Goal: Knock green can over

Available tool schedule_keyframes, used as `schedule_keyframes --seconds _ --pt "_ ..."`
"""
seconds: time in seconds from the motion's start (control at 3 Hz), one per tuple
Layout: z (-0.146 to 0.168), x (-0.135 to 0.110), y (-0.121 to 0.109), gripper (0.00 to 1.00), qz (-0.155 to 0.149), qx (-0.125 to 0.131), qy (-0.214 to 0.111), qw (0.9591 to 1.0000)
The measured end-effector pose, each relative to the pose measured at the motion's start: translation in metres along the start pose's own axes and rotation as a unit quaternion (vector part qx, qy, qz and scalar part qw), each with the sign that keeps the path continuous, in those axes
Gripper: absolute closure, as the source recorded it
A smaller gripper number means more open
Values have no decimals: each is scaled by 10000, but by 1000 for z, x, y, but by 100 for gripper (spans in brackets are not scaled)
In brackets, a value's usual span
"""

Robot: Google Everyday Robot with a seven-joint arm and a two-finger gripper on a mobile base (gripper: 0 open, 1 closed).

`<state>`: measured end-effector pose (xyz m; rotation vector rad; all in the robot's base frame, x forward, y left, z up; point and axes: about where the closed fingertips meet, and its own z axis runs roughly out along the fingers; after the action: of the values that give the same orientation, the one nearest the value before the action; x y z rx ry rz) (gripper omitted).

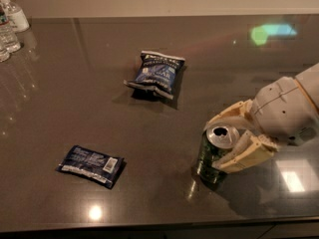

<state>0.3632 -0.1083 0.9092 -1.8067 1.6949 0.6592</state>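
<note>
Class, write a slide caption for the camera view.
Gripper at the standing green can; two blue bags lie on the table.

One green can [208,159], two snack bags [157,73] [90,165], three bottles [14,15] [7,36] [2,53].
Can at the closed gripper [216,146]; bags left, bottles far left.

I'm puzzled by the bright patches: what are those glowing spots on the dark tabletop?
Camera view: the glossy dark tabletop mirrors lights: a green-cyan patch far right, a white dot and a white square near the front edge. The cream two-finger gripper, closed, straddles the dark green metal can at right.
</note>
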Motion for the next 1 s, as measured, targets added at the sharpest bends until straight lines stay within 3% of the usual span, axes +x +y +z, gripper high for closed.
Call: schedule_keyframes --seconds 0.67,1.0 --pt "-30 -14 -4 100 183 411 364 9983" --pt "-46 -22 -15 100 196 417 1187 9919"
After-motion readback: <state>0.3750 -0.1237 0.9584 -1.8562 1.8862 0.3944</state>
